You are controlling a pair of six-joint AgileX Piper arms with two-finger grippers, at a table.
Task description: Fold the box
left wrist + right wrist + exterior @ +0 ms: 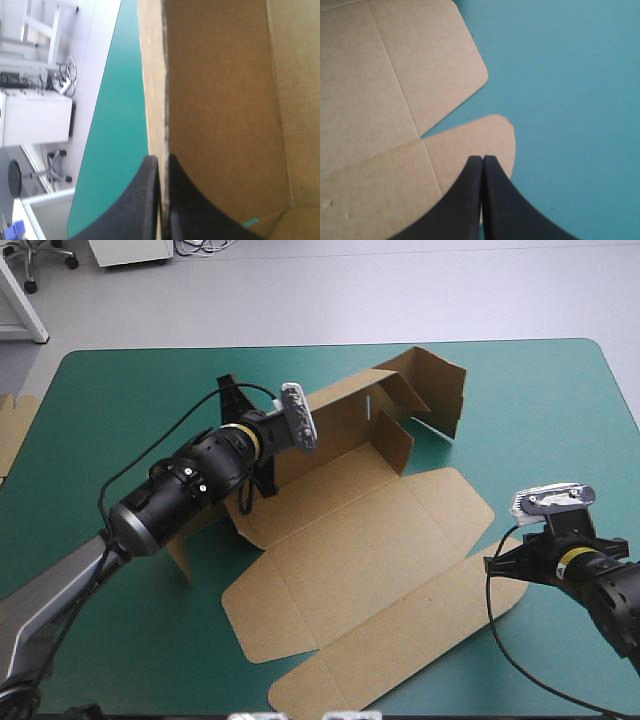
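The table (120, 390) with its teal-green cover fills the frame, and the brown box (370, 560) lies across its middle, half made: the long back wall (335, 420) stands upright from the centre toward the upper right, its end flaps raised there, while the broad lid panel (330, 590) lies flat toward the lower centre. From the lower left the left arm reaches in to the box's left end, where the left gripper (162, 160) has its black fingers pinched on the top edge of the long back wall (183, 552), the board caught between them. It appears to hold that wall to shift the box. At the lower right the right gripper (482, 159) has its fingers pressed together with nothing between them, the tip poised over a rounded flap (470, 145) at the box's near right corner. That flap lies flat on the cover, and the closed tip is probably placed to pin or nudge the sheet while the other arm works. A strip of spare board (15, 430) shows at the frame's left edge, well apart from the work.
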